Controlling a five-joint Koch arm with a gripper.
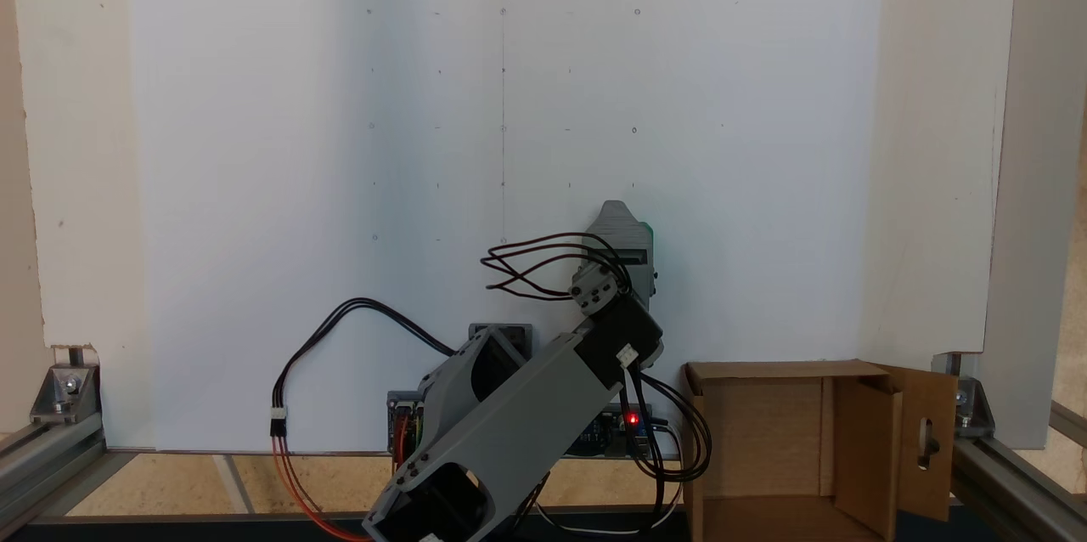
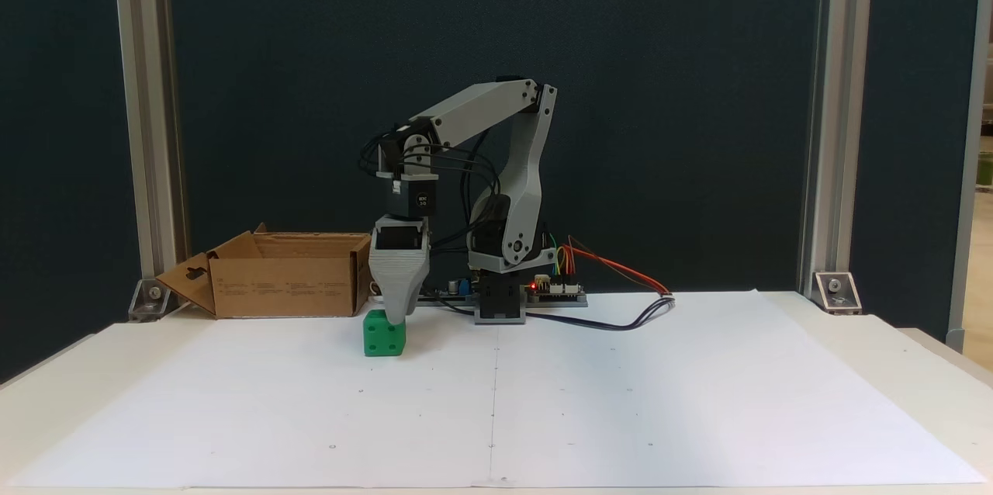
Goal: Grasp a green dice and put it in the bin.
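- We find the green dice (image 2: 384,334) on the white paper sheet (image 2: 621,394) in the front-facing fixed view, resting flat, left of the arm's base (image 2: 500,301) and on the near side of the box.
- The gripper (image 2: 400,316) points straight down, its grey tip touching or overlapping the die's upper right corner; from above, a sliver of green (image 1: 647,229) shows just beside the gripper (image 1: 618,211).
- We cannot tell how the jaws stand: from the front they lie one behind the other, and from above the wrist covers them. They may sit around the die or only beside it.
- The bin (image 2: 287,278), a brown cardboard box with its flaps open, stands at the far left edge of the paper in the front-facing view, near the die but apart from it. From above, the part of its floor (image 1: 764,440) that shows is bare.
- As we judge it, the reach to the die is done or nearly done; a firm grip is unconfirmed.
- Left to do, in our reading: close on the die, lift it off the paper, carry it the short way left and back over the box, and let go.
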